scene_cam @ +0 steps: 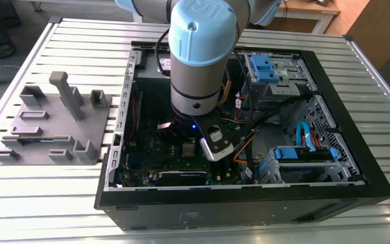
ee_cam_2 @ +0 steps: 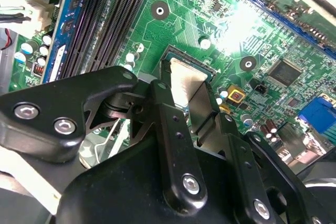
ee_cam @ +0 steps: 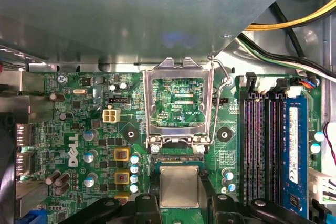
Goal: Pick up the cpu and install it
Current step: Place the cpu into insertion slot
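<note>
Fingers [ee_cam_2: 169,124] clamped on the cpu [ee_cam: 179,185], one black pad against each of two opposite edges, silvery top facing up and level. Same story in the second wrist view: pale metal square pinched in the gripper [ee_cam_2: 188,95], snug on both sides.

Sits right at the socket [ee_cam: 178,159] on the green motherboard [ee_cam: 79,129], lined up square with the dark socket frame. Can't tell whether fully seated or hanging just above the contacts.

Metal load plate [ee_cam: 178,85] flipped up and open on the far side of the socket from the gripper, wire lever [ee_cam: 221,77] swung up right beside it. Black memory slots [ee_cam: 260,145] plus a blue one [ee_cam: 294,150] running along one side of the socket, apart from the chip.

Over in the exterior view: big grey-and-blue arm [scene_cam: 198,61] plunged straight down into the open computer case [scene_cam: 249,206], wrist low over the board near the middle of the case. Case lying on its side on a slatted metal table [scene_cam: 46,203]. Blue drive brackets [scene_cam: 266,68] and a tangle of orange and yellow cables [scene_cam: 239,101] inside, toward the exterior view's right. Grey plastic fixture tray [scene_cam: 46,127] parked on the table just beside the case, on the exterior view's left.
</note>
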Robot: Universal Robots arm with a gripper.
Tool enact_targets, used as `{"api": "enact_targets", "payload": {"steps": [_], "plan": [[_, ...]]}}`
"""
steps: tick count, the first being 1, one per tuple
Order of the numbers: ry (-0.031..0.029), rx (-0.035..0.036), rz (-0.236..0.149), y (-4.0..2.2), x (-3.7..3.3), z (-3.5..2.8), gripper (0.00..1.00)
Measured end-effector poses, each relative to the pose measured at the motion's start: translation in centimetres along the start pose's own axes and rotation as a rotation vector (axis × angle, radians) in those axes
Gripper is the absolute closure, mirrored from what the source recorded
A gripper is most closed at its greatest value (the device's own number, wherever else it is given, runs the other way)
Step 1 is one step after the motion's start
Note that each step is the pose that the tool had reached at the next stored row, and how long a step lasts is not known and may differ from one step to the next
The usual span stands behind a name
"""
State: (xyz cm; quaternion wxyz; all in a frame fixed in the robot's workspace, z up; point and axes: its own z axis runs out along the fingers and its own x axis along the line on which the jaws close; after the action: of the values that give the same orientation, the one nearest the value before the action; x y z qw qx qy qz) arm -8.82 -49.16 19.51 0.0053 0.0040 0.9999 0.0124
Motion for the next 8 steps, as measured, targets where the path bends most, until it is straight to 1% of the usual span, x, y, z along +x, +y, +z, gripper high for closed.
{"api": "enact_targets", "payload": {"steps": [8], "plan": [[0.0001, 0.0001, 0.000, -0.01, 0.03, 0.14, 0.61]]}}
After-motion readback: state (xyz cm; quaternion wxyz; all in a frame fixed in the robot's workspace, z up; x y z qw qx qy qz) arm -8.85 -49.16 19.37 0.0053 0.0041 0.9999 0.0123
